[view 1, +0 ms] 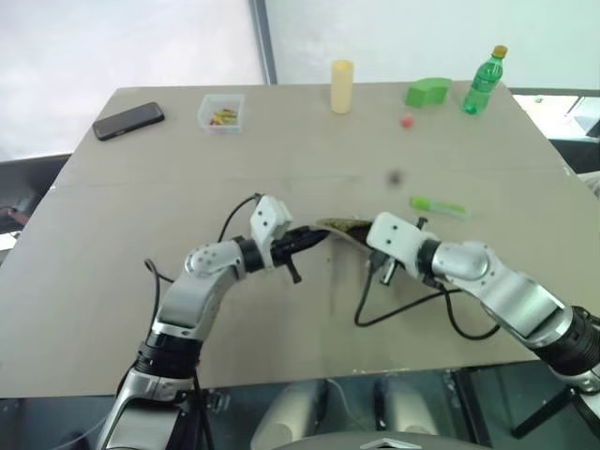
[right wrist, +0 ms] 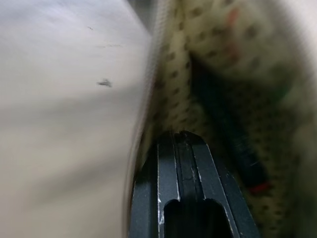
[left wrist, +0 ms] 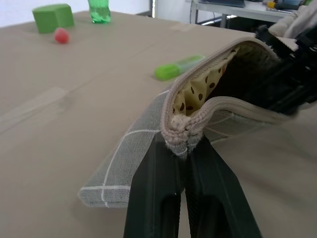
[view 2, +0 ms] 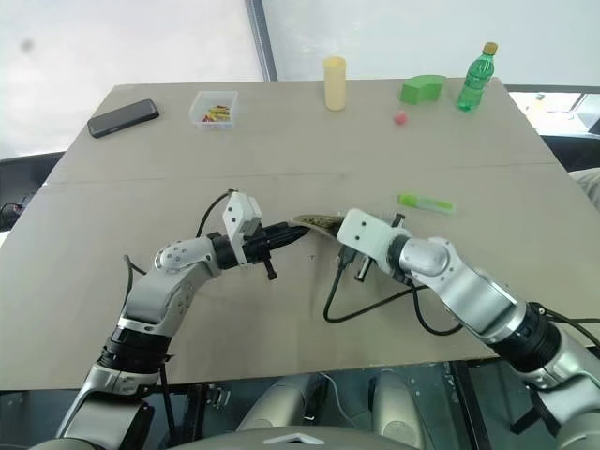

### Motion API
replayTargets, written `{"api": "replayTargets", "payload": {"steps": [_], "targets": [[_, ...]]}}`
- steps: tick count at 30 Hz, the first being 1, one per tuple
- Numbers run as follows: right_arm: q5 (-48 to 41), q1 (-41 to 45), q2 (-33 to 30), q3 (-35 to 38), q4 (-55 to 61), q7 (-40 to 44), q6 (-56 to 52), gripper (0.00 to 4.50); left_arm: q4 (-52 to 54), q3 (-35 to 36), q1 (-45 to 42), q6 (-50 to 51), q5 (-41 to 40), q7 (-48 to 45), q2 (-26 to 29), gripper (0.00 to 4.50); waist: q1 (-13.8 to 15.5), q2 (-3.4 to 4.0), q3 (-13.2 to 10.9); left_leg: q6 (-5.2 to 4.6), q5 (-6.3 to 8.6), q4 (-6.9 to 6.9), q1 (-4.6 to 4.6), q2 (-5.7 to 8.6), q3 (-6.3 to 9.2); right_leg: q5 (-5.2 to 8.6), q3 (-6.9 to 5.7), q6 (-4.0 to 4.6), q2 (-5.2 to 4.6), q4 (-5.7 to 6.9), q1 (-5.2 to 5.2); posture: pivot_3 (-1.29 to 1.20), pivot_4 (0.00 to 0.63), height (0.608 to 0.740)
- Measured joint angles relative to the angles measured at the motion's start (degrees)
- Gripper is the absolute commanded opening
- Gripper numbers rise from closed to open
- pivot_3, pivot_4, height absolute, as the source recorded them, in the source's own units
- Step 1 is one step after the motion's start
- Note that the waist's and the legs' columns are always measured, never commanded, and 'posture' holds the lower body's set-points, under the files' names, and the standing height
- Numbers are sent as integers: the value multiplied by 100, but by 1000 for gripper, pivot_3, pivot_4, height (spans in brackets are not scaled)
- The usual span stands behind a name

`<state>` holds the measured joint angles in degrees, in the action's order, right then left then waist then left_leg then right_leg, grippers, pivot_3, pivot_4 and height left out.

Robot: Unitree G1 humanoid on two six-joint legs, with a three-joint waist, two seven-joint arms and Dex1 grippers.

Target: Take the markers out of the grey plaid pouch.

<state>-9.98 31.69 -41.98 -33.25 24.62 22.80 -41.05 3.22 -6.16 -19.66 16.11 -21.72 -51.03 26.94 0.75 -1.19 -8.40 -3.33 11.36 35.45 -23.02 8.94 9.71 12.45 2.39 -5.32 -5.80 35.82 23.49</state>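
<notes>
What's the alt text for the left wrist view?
The left tool, shut, pinches the zip end of the flat grey plaid fabric pouch, holding its mouth open to show yellow dotted lining. Behind lie a slim bright green marker, a small red ball and a chunky green block on the tan table.

Inside the grey plaid pouch a dark stick-like thing is too blurred to name. The right gripper hides the pouch's three-o'clock end.
</notes>
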Motion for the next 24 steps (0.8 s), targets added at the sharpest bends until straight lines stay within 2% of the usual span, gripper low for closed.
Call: {"api": "replayTargets", "payload": {"steps": [3, 4, 6, 10, 17, 24], "targets": [[704, 313, 146, -181, -468, 129, 393, 37, 3, 3, 2, 52, -28, -35, -10, 0, 1, 0, 0, 2, 0, -1, 1, -1, 2, 0, -2, 1, 1, 1, 1, 0, 150, 740], [926, 367, 228, -245, -613, 162, 500, 272, 3, 5, 0, 71, -33, -44, -20, 0, -3, -1, 1, 3, 0, -3, 1, -2, 2, 0, -1, 1, 2, 1, 1, 0, 150, 740], [1304, 382, 388, -334, -849, 195, 678, 946, 3, 6, 4, 97, -35, -49, -38, 0, -2, -1, 1, 0, -2, -5, 1, -2, 2, 0, 0, 1, 2, -1, 2, 0, 150, 740], [1856, 382, 662, -414, -1148, 299, 933, 2854, 13, 6, 48, 100, -37, -51, -55, 0, -2, -1, 0, 3, -2, -5, 1, -1, -3, -1, 5, 2, 1, -2, 2, 0, 150, 740], [2767, 203, 1273, -448, -1805, 32, 1522, 2854, 210, -36, 87, 84, -36, -130, -80, 0, -4, -1, 1, 19, 5, -4, 5, -2, -2, -1, 5, 3, 5, 4, 1, 0, 150, 740], [3039, 112, 1791, -188, -2546, -170, 2129, 2854, 260, -127, 92, -197, 193, -271, -30, 0, -17, -3, 3, 26, 5, -7, 12, -6, -4, -4, 10, 8, 12, 5, 0, 0, 150, 740]]}}
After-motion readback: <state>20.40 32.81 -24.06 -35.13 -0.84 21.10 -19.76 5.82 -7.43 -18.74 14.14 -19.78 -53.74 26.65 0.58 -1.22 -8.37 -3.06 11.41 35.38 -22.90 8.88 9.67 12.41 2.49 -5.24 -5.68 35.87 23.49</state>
